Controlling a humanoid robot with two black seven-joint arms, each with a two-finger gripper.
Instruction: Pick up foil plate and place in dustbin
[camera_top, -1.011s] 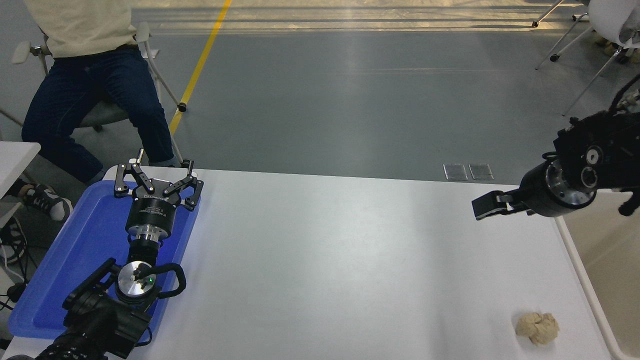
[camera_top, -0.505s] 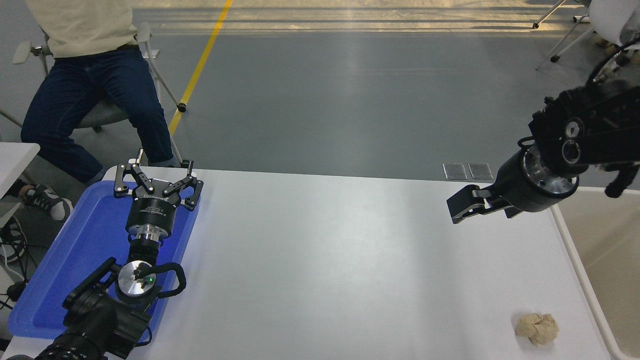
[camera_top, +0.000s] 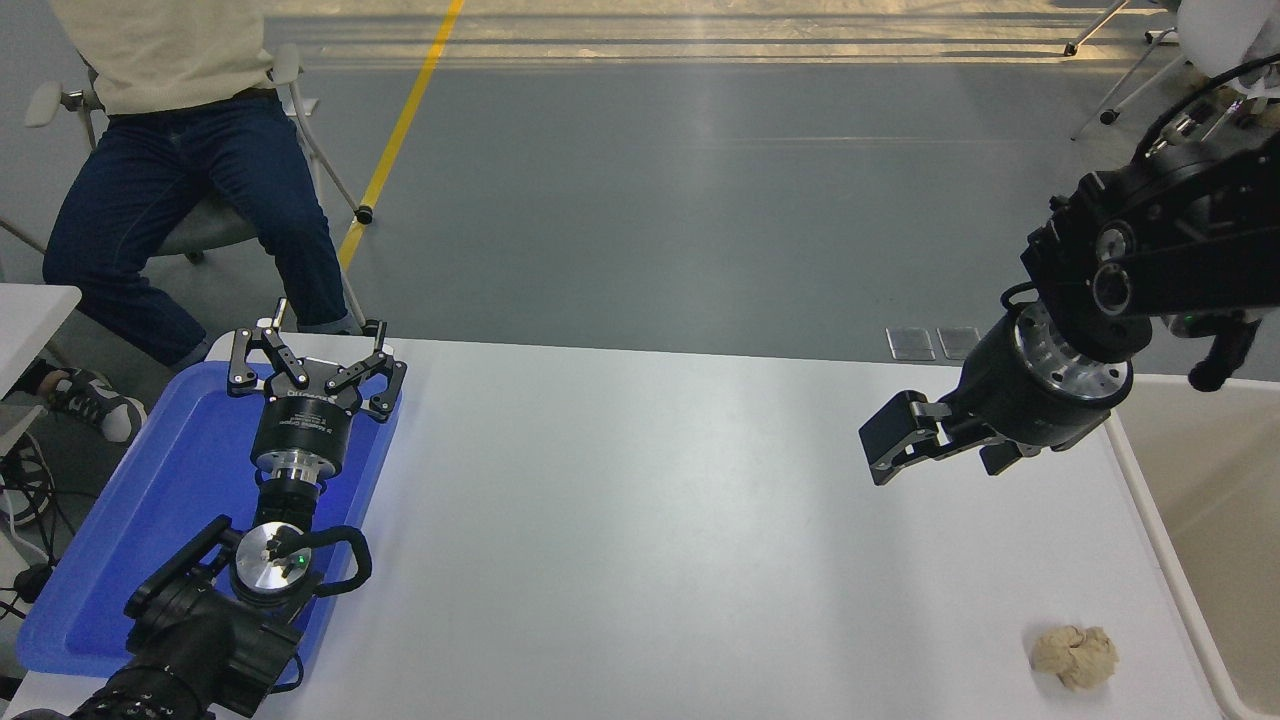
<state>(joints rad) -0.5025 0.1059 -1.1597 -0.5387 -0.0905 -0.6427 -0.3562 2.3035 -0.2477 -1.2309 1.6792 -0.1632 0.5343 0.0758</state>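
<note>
The foil plate is not in view. The dustbin (camera_top: 1215, 500) is a large beige bin at the table's right edge; only its rim and part of its inside show. My right gripper (camera_top: 893, 442) hangs over the right part of the white table (camera_top: 650, 520), just left of the bin, pointing down and left, with nothing in it. I see it side-on and cannot tell how it stands. My left gripper (camera_top: 320, 332) is parked open and empty over a blue tray at the lower left.
A flat blue tray (camera_top: 100, 560) lies under the left arm. A crumpled beige paper ball (camera_top: 1075, 655) lies near the front right of the table. A person (camera_top: 180, 150) sits on a chair beyond the far left corner.
My right gripper has moved left and up, away from the dustbin and out over the table. The left arm and the paper ball have not moved.
</note>
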